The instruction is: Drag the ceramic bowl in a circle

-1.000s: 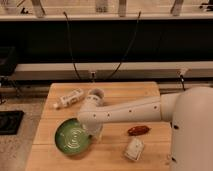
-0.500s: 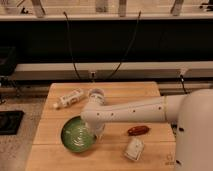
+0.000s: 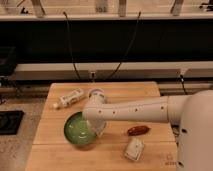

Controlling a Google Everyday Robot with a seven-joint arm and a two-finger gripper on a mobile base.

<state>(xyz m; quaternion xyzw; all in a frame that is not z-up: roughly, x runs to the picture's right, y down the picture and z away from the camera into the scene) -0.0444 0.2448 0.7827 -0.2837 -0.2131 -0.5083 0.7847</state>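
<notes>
The ceramic bowl (image 3: 77,131) is wide, shallow and green glazed, and sits on the wooden table (image 3: 55,155) left of centre. My white arm reaches in from the right. My gripper (image 3: 98,128) points down at the bowl's right rim and touches it. The arm's wrist hides the rim at that spot.
A white plastic bottle (image 3: 70,97) lies at the table's back left. A reddish-brown item (image 3: 138,130) and a white packet (image 3: 133,149) lie to the right of the bowl. Black cables hang behind the table.
The bowl has slid to the right and a little toward the back of the table, together with my gripper.
</notes>
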